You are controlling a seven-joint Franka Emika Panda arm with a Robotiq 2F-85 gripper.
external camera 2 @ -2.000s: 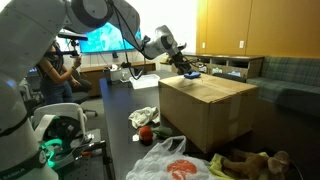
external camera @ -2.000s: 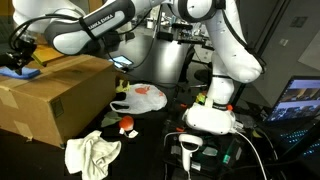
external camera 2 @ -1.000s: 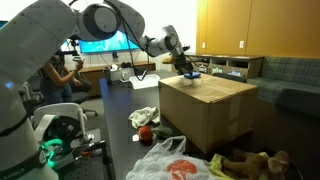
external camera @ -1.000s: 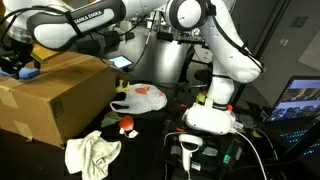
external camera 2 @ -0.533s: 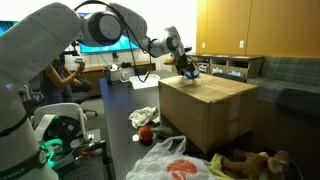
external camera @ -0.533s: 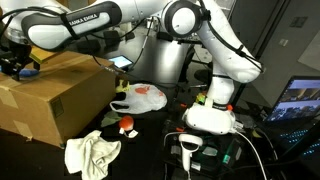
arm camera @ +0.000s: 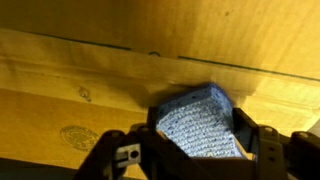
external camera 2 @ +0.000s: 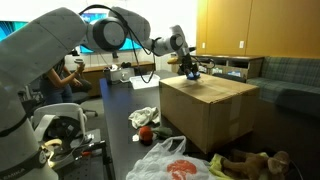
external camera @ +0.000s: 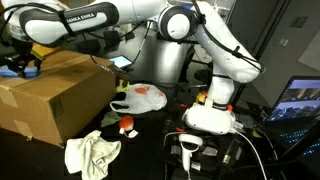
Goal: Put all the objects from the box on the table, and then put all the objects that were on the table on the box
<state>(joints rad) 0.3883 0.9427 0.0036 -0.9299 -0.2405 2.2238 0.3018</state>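
At the far left of an exterior view, the hand (external camera: 19, 63) hangs over the far corner of the box (external camera: 58, 95). It is closing around the sponge (external camera: 12, 72), which sits low against the box top. The wrist view confirms this: the fingers (arm camera: 243, 130) are on either side of the sponge (arm camera: 197, 120), with cardboard flaps behind it.

Since two seconds ago the hand has hardly shifted, and the sponge has stayed at the same edge of the box. The arm has moved, though. Its elbow has come down, so the long link now lies flatter across the frame. In an exterior view, it fills more of the upper left above the hand (external camera 2: 190, 67).

On the worktop (external camera: 150, 140) to the right of the box lie a cloth (external camera: 92, 152), a small red thing (external camera: 127, 125) and a plastic bag (external camera: 141, 97), all unmoved.

The frame edge cuts off the hand and sponge in one exterior view. In both, the sponge is too small to tell whether it touches the cardboard. The box's inside is hidden.
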